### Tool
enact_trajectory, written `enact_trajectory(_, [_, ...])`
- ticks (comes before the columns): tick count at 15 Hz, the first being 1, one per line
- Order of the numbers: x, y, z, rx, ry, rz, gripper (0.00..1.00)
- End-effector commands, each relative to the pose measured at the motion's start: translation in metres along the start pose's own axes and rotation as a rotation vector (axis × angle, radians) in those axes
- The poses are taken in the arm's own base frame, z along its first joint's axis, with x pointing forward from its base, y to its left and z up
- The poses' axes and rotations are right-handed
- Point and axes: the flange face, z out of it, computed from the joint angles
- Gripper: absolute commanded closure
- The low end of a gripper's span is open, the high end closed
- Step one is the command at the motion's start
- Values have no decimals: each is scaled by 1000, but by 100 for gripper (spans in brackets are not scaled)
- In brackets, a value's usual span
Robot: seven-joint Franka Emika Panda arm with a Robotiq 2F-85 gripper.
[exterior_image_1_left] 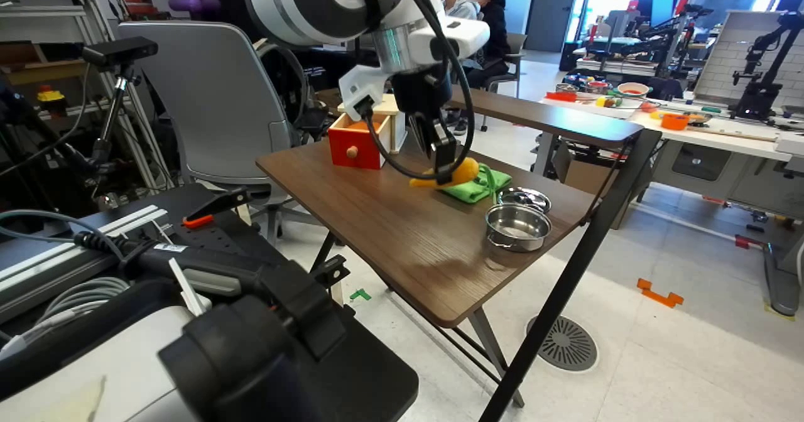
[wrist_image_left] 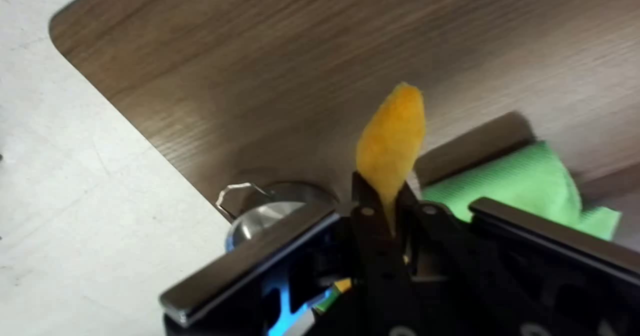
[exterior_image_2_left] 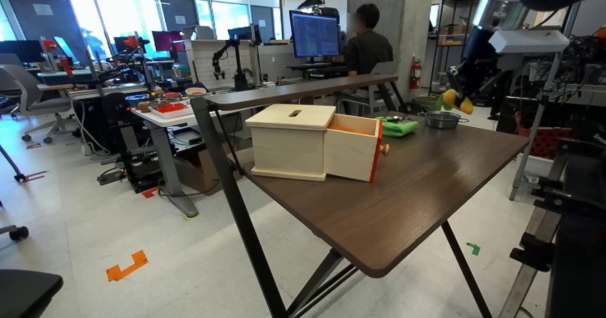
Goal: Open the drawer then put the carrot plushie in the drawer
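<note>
The gripper point(wrist_image_left: 385, 196) pinches the orange carrot plushie point(wrist_image_left: 392, 136) with its fingers point(wrist_image_left: 366, 221) close together and holds it up in the air over the worktop point(exterior_image_1_left: 402, 221). The carrot plushie is well apart from the drawer point(exterior_image_2_left: 351, 154), which sticks out of its wooden box point(exterior_image_2_left: 288, 151) and shows a red front point(exterior_image_1_left: 367, 153) with a round knob point(exterior_image_2_left: 385, 149). A green cloth point(wrist_image_left: 510, 191) lies on the worktop, and a shiny metal pot point(exterior_image_1_left: 518, 228) sits near the cloth, close to the edge.

No legible txt or nos.
</note>
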Motion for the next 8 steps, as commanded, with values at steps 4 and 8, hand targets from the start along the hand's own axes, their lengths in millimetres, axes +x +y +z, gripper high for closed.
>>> enact_trajectory(4, [6, -83, -61, 114, 103, -166, 98])
enact_trajectory(8, [0, -149, -75, 174, 126, -265, 98])
